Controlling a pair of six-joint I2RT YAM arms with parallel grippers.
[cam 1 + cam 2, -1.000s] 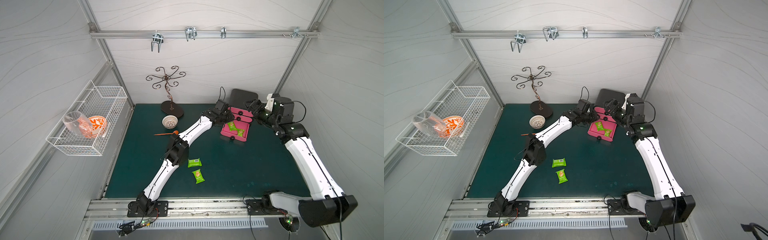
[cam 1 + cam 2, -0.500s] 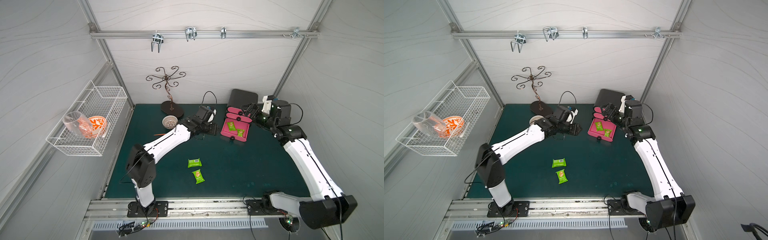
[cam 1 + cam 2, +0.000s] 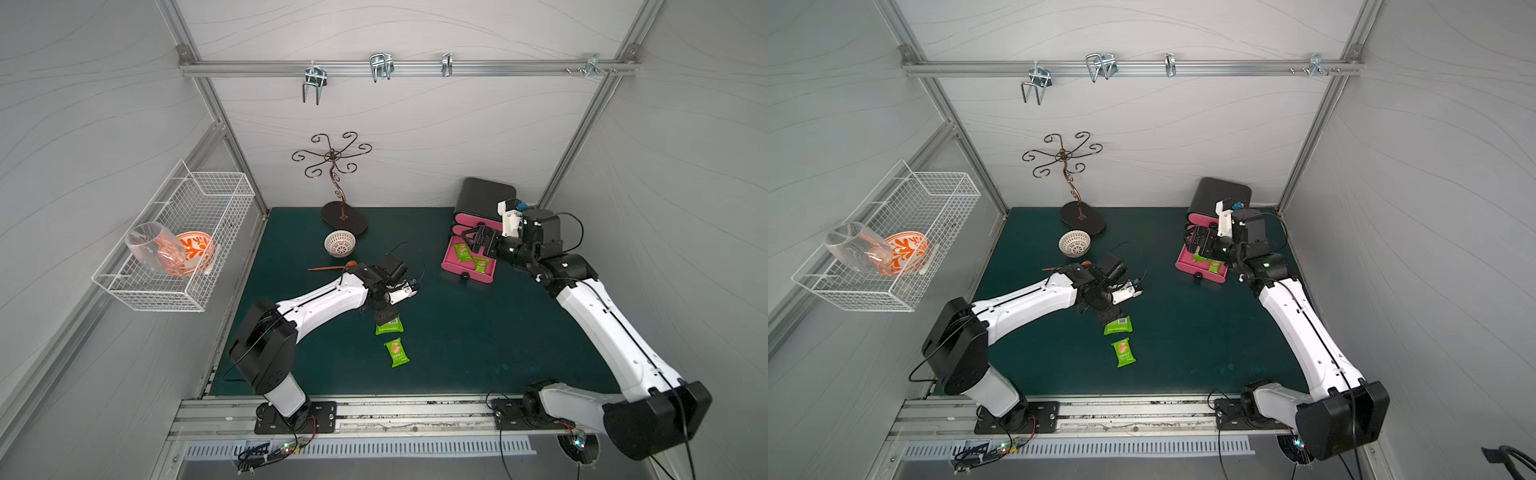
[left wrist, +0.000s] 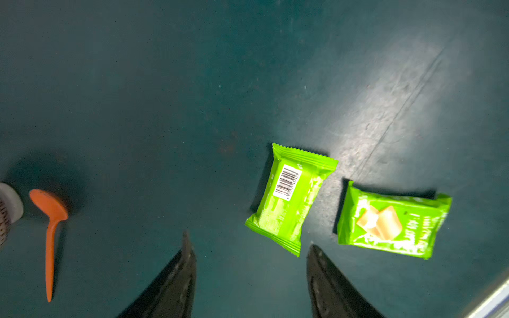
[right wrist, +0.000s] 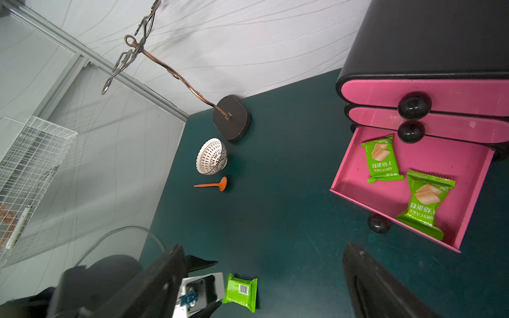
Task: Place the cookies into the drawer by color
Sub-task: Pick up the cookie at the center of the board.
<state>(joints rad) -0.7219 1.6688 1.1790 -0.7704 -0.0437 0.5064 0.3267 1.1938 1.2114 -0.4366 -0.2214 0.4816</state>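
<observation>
Two green cookies lie on the dark green mat: one barcode side up point(image 3: 390, 327) point(image 4: 289, 198), one picture side up point(image 3: 397, 352) point(image 4: 391, 220). My left gripper point(image 3: 384, 318) point(image 4: 248, 240) hangs open just above the mat beside the barcode packet, with nothing between its fingers. Two more green cookies point(image 5: 381, 159) point(image 5: 425, 203) lie in the pulled-out pink bottom drawer point(image 3: 449, 264) point(image 5: 347, 170) of a black cabinet point(image 3: 484, 195). My right gripper point(image 3: 473, 241) point(image 5: 264, 246) hovers open and empty over the drawer's near left side.
A white latticed bowl point(image 3: 340, 243), an orange spoon point(image 3: 332, 267) and a curly metal stand point(image 3: 344, 216) stand at the back of the mat. A wire basket point(image 3: 178, 241) on the left wall holds a glass and an orange bowl. The two upper drawers are shut.
My left arm has swung from the drawer back to the middle of the mat and down over the barcode packet, its jaws opening wider. The right gripper has moved slightly further in over the drawer.
</observation>
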